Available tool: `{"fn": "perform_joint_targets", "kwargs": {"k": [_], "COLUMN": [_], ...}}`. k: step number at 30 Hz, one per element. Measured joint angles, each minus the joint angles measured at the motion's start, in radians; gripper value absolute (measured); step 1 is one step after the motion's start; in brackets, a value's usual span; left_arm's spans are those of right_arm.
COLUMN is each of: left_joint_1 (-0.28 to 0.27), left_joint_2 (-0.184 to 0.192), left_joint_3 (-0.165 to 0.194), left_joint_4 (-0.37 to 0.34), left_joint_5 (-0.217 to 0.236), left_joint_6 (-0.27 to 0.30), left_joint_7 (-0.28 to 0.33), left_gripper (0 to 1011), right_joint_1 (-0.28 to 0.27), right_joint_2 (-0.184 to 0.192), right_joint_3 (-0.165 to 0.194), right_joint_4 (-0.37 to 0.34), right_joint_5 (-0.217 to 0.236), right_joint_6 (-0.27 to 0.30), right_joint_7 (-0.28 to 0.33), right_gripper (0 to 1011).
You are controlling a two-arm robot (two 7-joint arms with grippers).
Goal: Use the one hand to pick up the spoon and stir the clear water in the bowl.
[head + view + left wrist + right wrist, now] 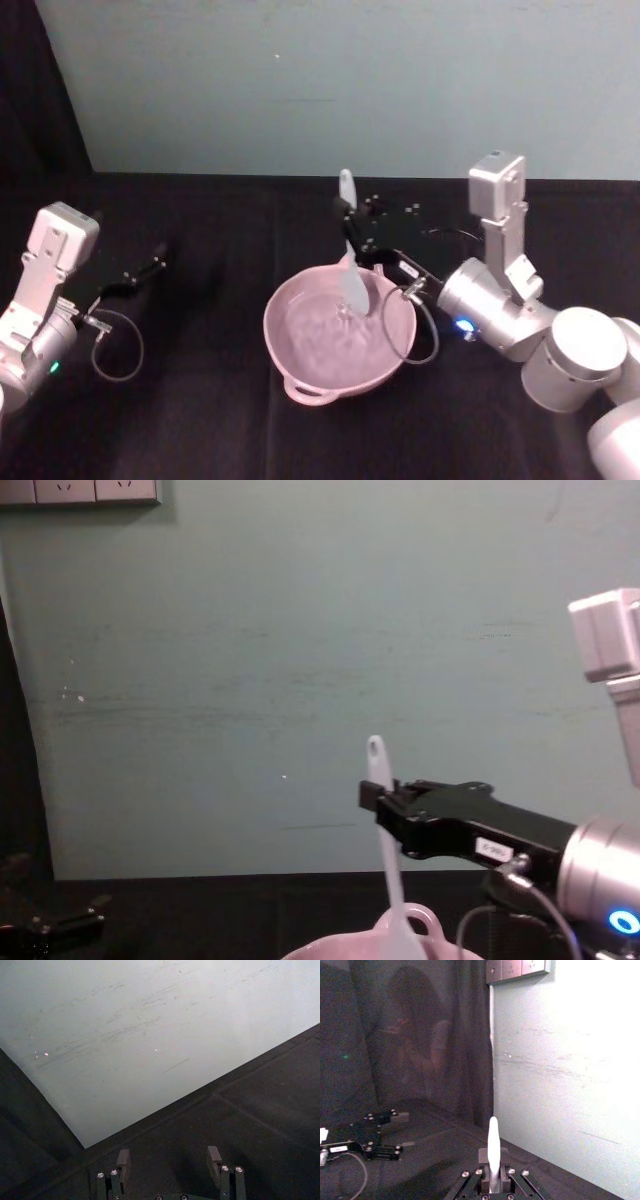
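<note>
The right gripper point(350, 232) clamps the spoon point(352, 278), blade inside the bowl point(300, 383).

Scuffed pale blue-green wall point(350, 80) behind a black cloth-covered table point(200, 420), dark curtain point(25, 90) past its far left corner.

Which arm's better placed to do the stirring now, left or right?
Right. The right gripper has its jaws shut on the spoon, held upright with the blade down in the bowl. The left gripper sits open and empty, well off to the bowl's left.
</note>
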Motion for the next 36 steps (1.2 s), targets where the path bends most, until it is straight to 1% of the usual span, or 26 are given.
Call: {"fn": "perform_joint_targets", "kwargs": {"k": [6,13,17,23,24,26,31,36], "left_joint_1": [0.000,0.000,0.000,0.000,0.000,0.000,0.000,0.000], "left_joint_2": [0.000,0.000,0.000,0.000,0.000,0.000,0.000,0.000], "left_joint_3": [0.000,0.000,0.000,0.000,0.000,0.000,0.000,0.000], "left_joint_4": [0.000,0.000,0.000,0.000,0.000,0.000,0.000,0.000], "left_joint_5": [0.000,0.000,0.000,0.000,0.000,0.000,0.000,0.000], "left_joint_6": [0.000,0.000,0.000,0.000,0.000,0.000,0.000,0.000], "left_joint_7": [0.000,0.000,0.000,0.000,0.000,0.000,0.000,0.000], "left_gripper": [1005,1005,1005,1005,1005,1005,1005,1005], "right_joint_1": [-0.020,-0.053,-0.071,-0.097,-0.097,-0.099,-0.095,-0.076], "right_joint_2": [0.021,0.036,0.038,0.033,0.033,0.027,0.018,0.000], "right_joint_3": [0.019,0.021,0.009,-0.024,-0.024,-0.038,-0.051,-0.066], "right_joint_4": [-0.026,-0.071,-0.098,-0.139,-0.139,-0.143,-0.140,-0.116], "right_joint_5": [-0.001,0.001,0.005,0.010,0.010,0.012,0.012,0.016], "right_joint_6": [0.001,0.010,0.014,0.019,0.019,0.020,0.022,0.022], "right_joint_7": [0.001,0.012,0.023,0.041,0.041,0.046,0.048,0.053], "right_gripper": [120,120,120,120,120,120,120,120]}}
